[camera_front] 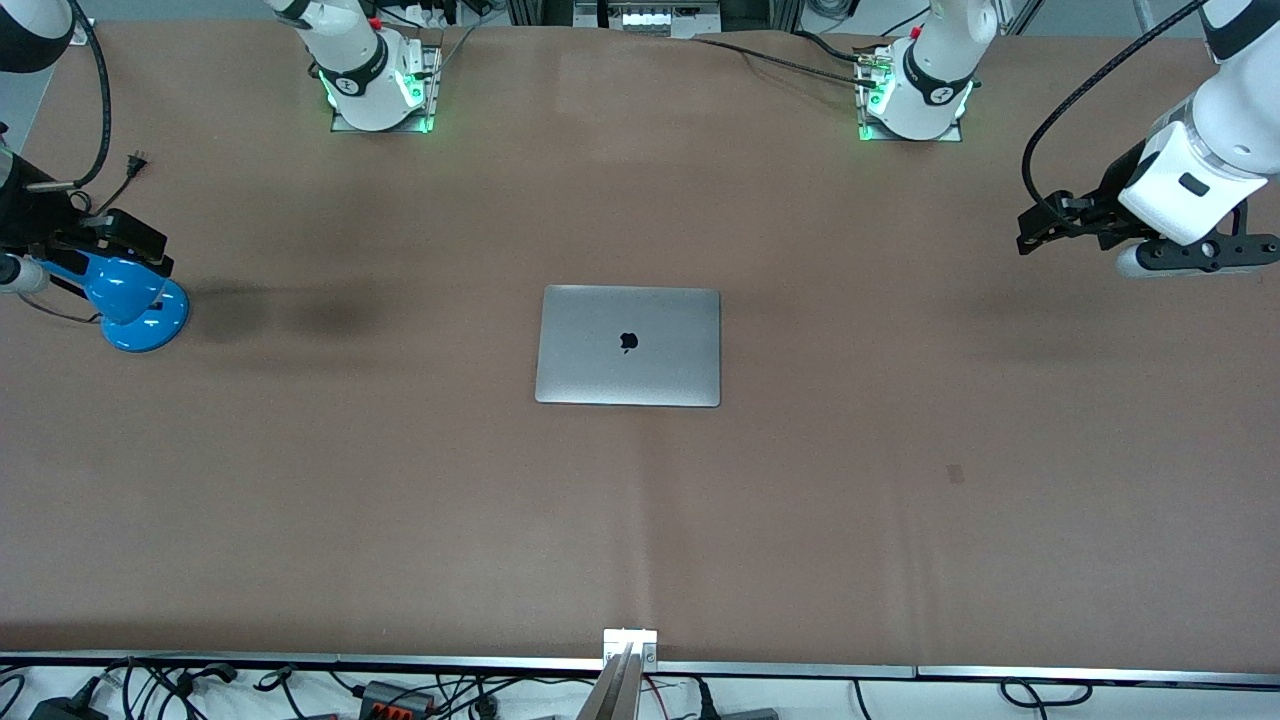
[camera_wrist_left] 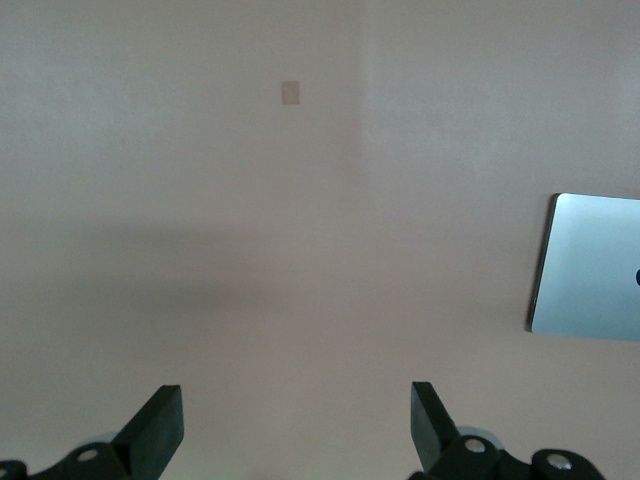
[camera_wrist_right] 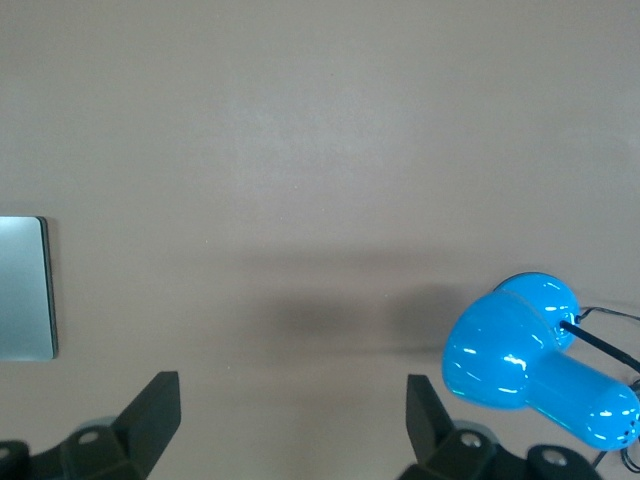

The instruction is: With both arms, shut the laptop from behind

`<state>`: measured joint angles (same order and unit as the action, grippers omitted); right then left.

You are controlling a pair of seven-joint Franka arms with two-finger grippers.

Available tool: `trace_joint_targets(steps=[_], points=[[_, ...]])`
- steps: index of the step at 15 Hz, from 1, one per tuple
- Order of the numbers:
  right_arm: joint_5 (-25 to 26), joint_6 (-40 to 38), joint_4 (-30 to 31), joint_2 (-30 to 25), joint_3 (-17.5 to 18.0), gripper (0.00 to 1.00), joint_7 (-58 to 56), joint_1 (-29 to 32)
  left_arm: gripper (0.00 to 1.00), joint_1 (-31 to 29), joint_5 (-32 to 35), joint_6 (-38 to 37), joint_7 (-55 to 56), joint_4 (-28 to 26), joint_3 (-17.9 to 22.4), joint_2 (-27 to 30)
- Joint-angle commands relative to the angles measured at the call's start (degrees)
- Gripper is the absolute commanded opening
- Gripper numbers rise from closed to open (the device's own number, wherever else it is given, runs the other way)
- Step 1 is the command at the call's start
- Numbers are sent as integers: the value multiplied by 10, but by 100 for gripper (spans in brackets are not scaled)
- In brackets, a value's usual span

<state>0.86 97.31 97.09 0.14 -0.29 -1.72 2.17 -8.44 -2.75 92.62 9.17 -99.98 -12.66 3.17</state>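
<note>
The silver-grey laptop (camera_front: 628, 346) lies shut and flat in the middle of the table, its lid up with the dark apple logo showing. My left gripper (camera_front: 1035, 228) hangs open and empty over the table at the left arm's end, well clear of the laptop. In the left wrist view the left gripper (camera_wrist_left: 297, 420) is open over bare table, with the laptop's edge (camera_wrist_left: 590, 270) off to one side. My right gripper (camera_front: 145, 245) hangs open and empty at the right arm's end. In the right wrist view the right gripper (camera_wrist_right: 293, 415) is open, with a laptop corner (camera_wrist_right: 22, 290) in sight.
A blue desk lamp (camera_front: 135, 305) stands on the table just under the right gripper and shows in the right wrist view (camera_wrist_right: 530, 355). A small tape mark (camera_front: 955, 473) lies on the brown table nearer the front camera. Cables run along the table's front edge.
</note>
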Motion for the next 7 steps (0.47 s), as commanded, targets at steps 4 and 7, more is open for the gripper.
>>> trace_joint_targets(steps=[4,7], points=[[-1,-8,6,-11,12,100,-6,13,100,-1,-5,-14,-13,19,1,-10],[-1,-7,7,-12,13,100,-6,12,100,-2,-5,-14,-13,19,1,-10]])
